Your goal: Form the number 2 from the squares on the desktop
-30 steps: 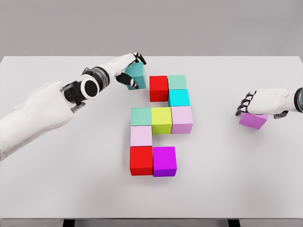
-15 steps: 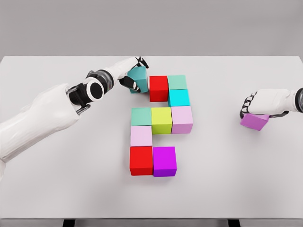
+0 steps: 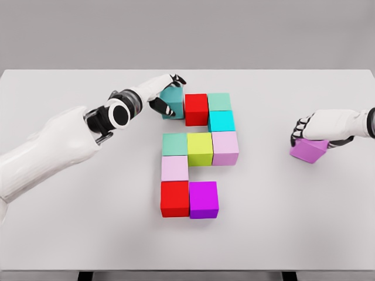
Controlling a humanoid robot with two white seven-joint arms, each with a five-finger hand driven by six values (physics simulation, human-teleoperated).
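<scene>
Right now my left hand (image 3: 166,96) grips the teal cube (image 3: 173,102) against the red cube (image 3: 196,109), finishing the 2's top row, I judge. My right hand (image 3: 310,130) is closed on the purple cube (image 3: 308,150), well apart on the table (image 3: 293,222); next it goes beside the magenta cube (image 3: 203,199).

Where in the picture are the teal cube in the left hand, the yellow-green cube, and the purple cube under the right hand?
teal cube (image 3: 174,100), head view, visible front face.
yellow-green cube (image 3: 200,143), head view, top face.
purple cube (image 3: 307,150), head view, front face below the fingers.
</scene>
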